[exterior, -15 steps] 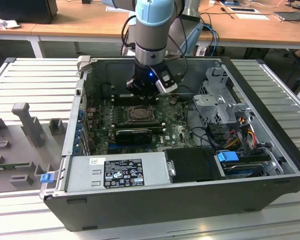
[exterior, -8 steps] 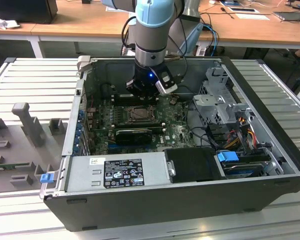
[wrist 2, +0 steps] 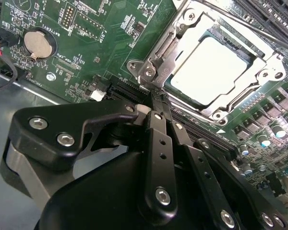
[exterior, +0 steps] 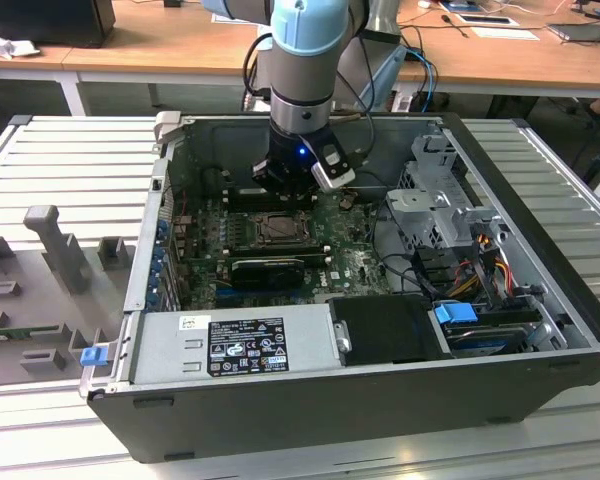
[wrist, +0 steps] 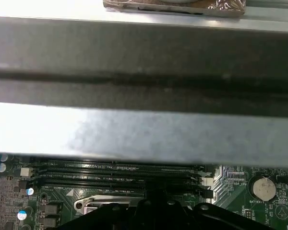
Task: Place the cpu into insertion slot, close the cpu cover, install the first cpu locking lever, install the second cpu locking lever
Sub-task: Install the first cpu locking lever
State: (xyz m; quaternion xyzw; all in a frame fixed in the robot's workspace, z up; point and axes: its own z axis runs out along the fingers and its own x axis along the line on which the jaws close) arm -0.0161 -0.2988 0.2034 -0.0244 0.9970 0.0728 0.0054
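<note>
cpu (wrist 2: 213, 72) under closed cpu cover (wrist 2: 170, 45); gripper (wrist 2: 153, 97) at its corner

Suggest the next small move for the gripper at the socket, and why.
Probably a short, gentle press down by the gripper at the corner bracket. In the second wrist view the cpu is seated, the cpu cover lies flat over its edges, and the shut gripper's tip is right beside that bracket. Whether a lever is latched there I cannot tell.

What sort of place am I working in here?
Probably an electronics lab or workshop: an open computer case lies on a ribbed metal bench, with wooden desks behind it.
</note>
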